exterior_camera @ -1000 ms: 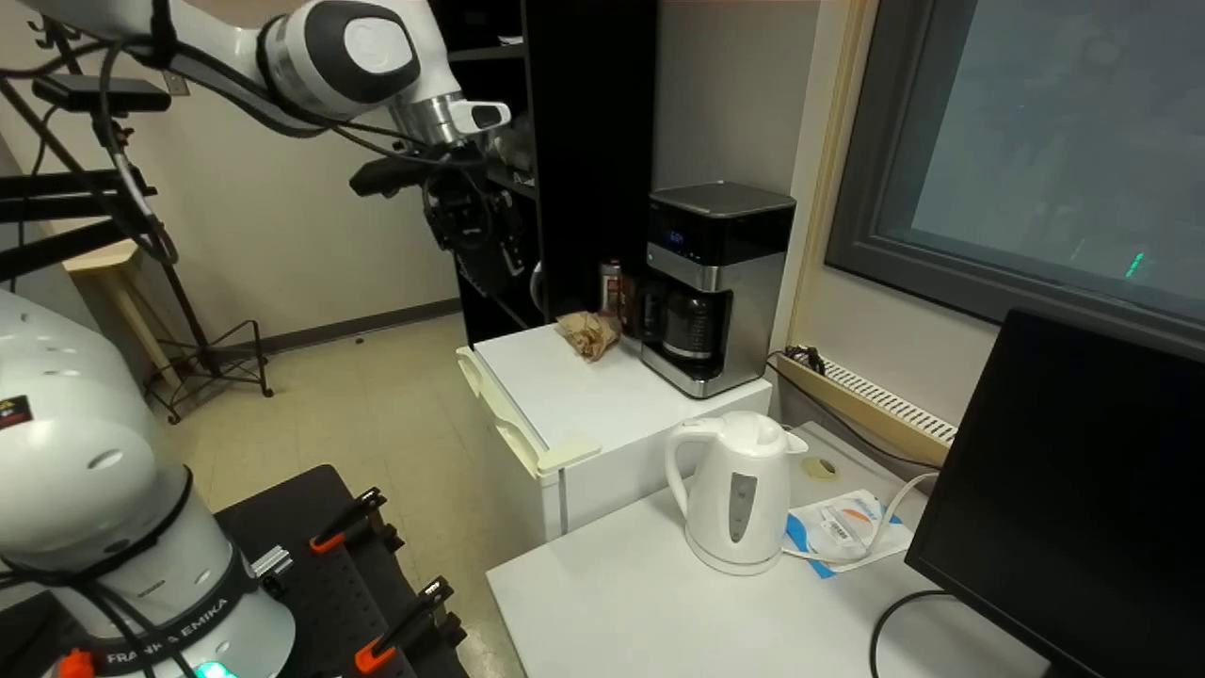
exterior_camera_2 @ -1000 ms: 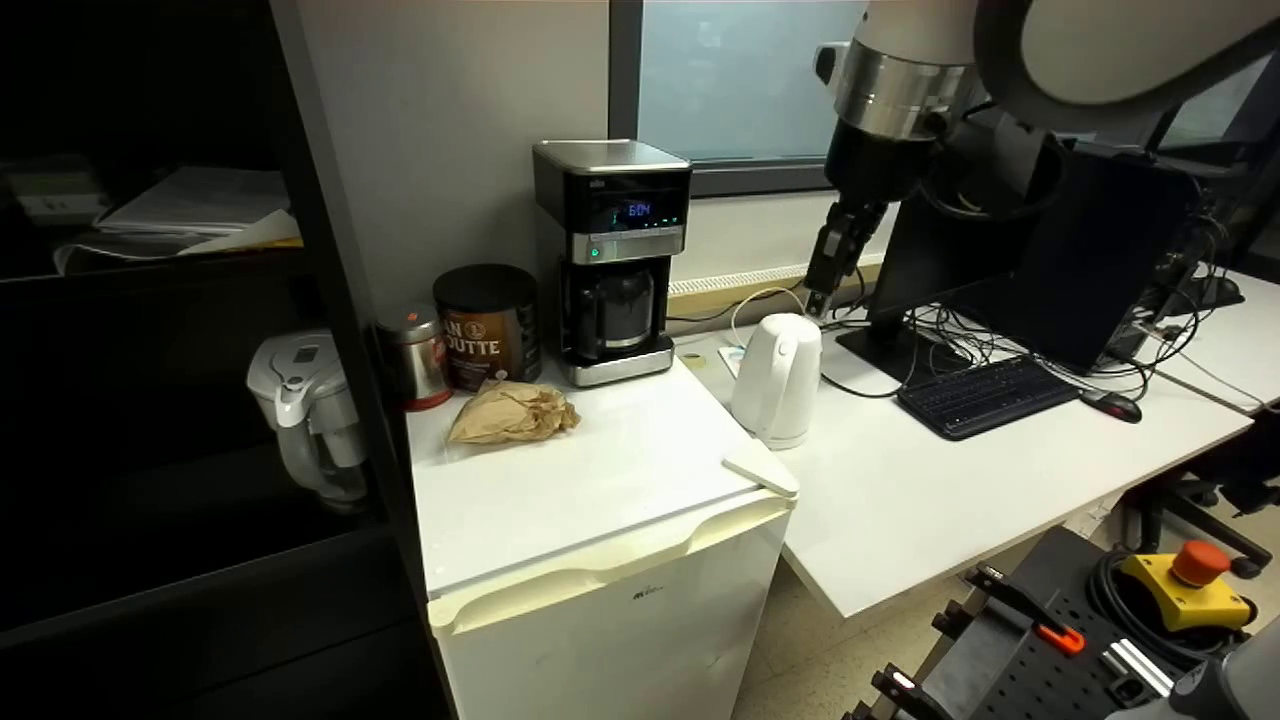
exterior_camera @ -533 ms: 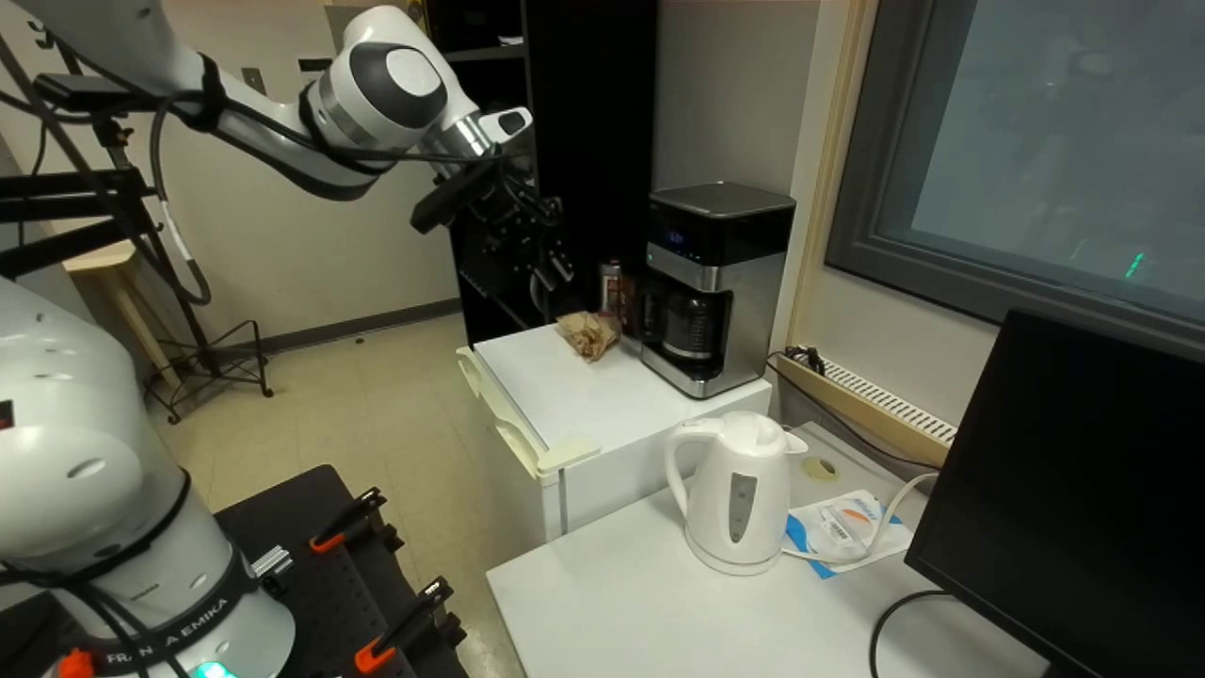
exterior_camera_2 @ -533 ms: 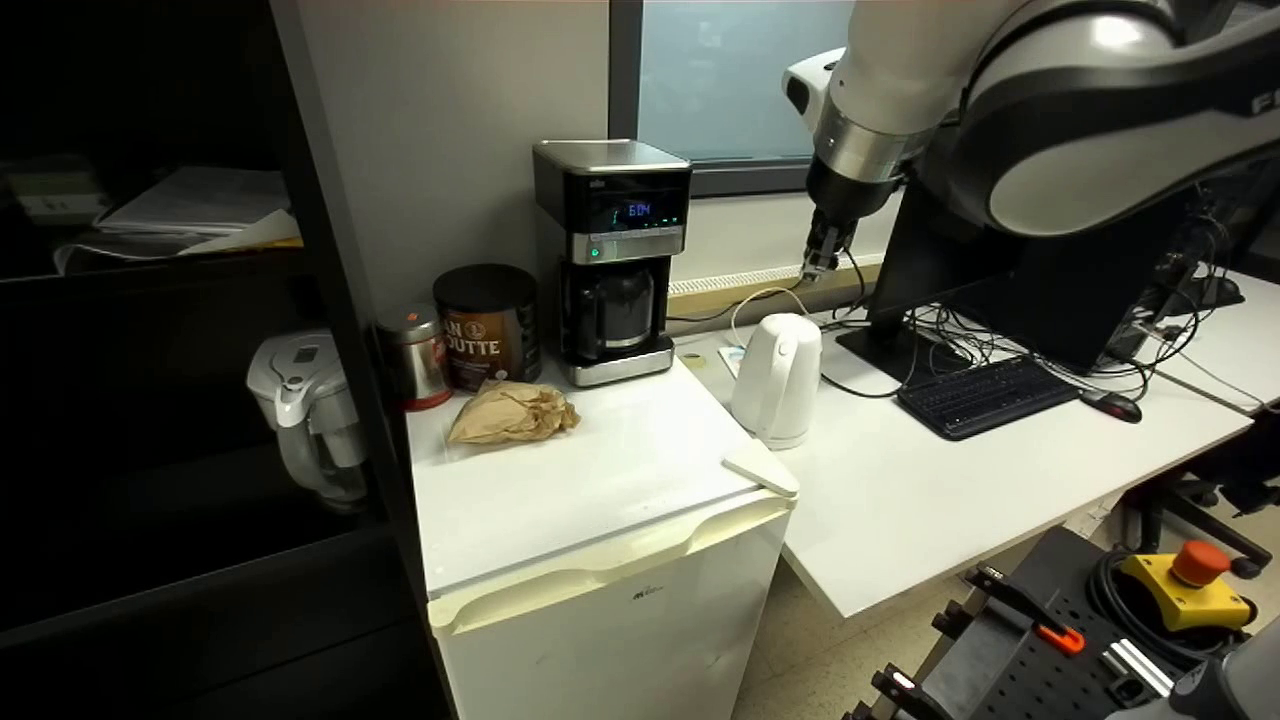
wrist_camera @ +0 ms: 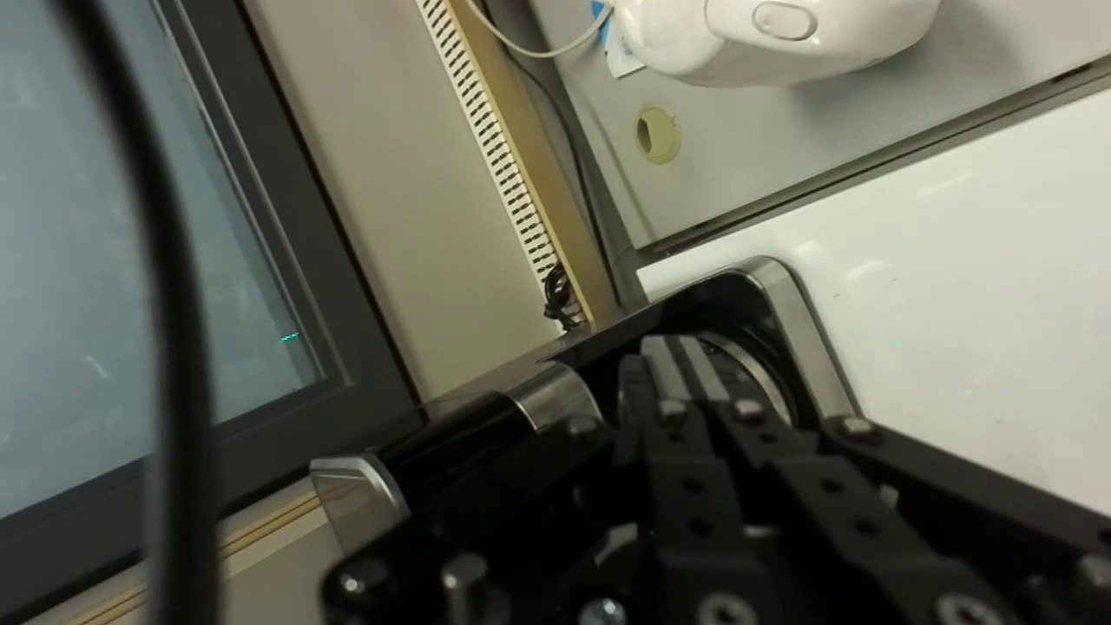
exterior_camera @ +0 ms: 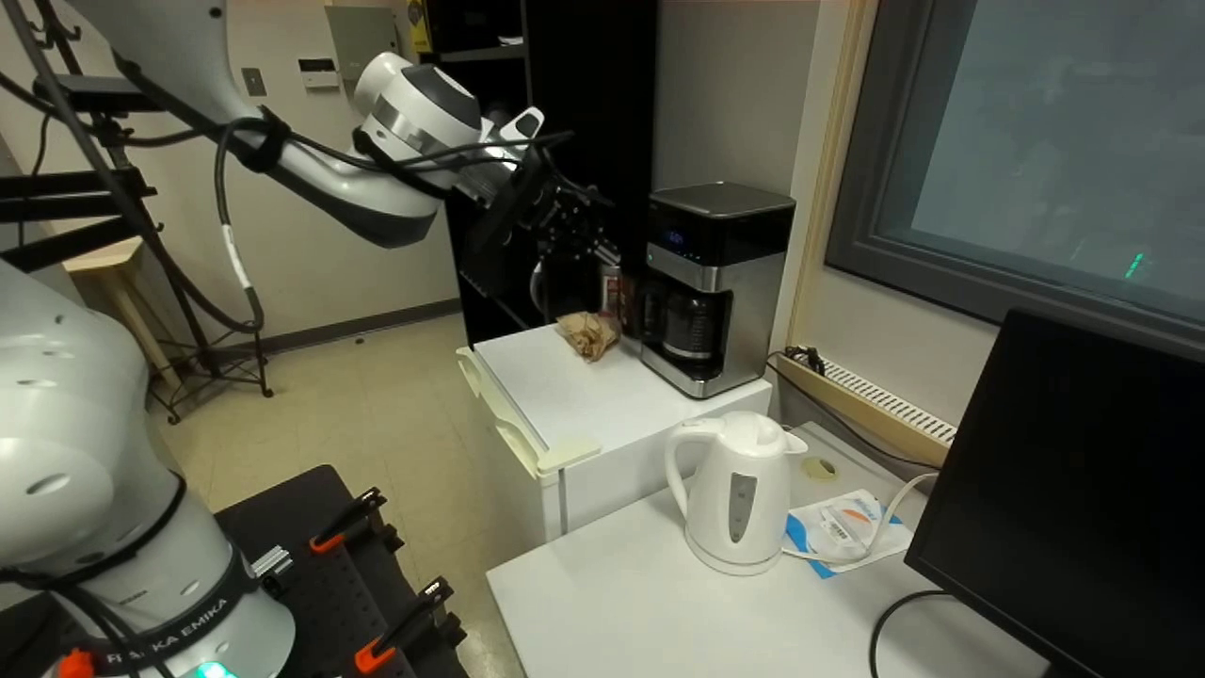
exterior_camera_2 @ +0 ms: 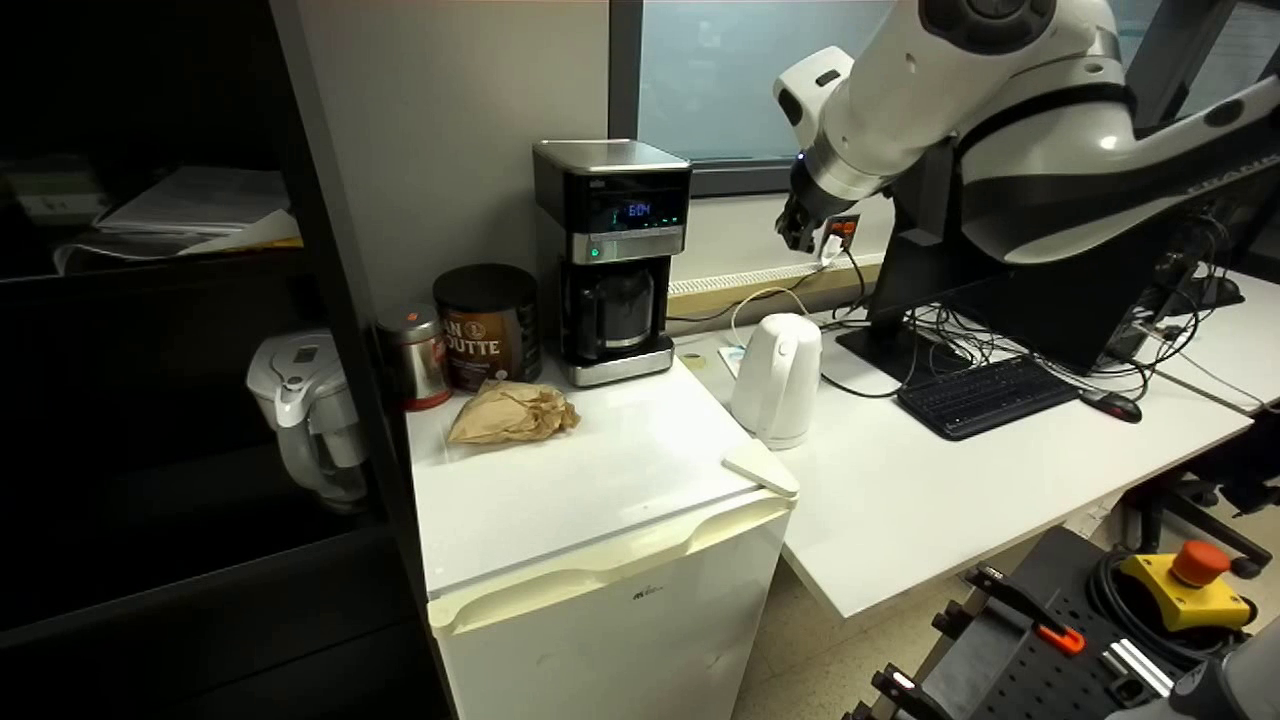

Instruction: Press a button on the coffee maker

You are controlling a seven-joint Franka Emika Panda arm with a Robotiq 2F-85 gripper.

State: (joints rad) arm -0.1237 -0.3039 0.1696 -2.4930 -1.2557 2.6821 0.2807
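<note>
The pincer (wrist_camera: 679, 347) is closed, fingers (wrist_camera: 664, 369) side by side. Ahead of it, apart, stands the coffee maker (exterior_camera_2: 630, 243), beside a coffee can (exterior_camera_2: 487, 350). Only an exterior view shows the keyboard (exterior_camera_2: 985, 395), well apart from both, on the counter (exterior_camera_2: 900, 500).

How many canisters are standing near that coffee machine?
2. In an exterior view, a big brown-and-black canister stands beside the coffee maker, and a smaller silver canister stands on that one's far side. Others may be hidden behind.
</note>
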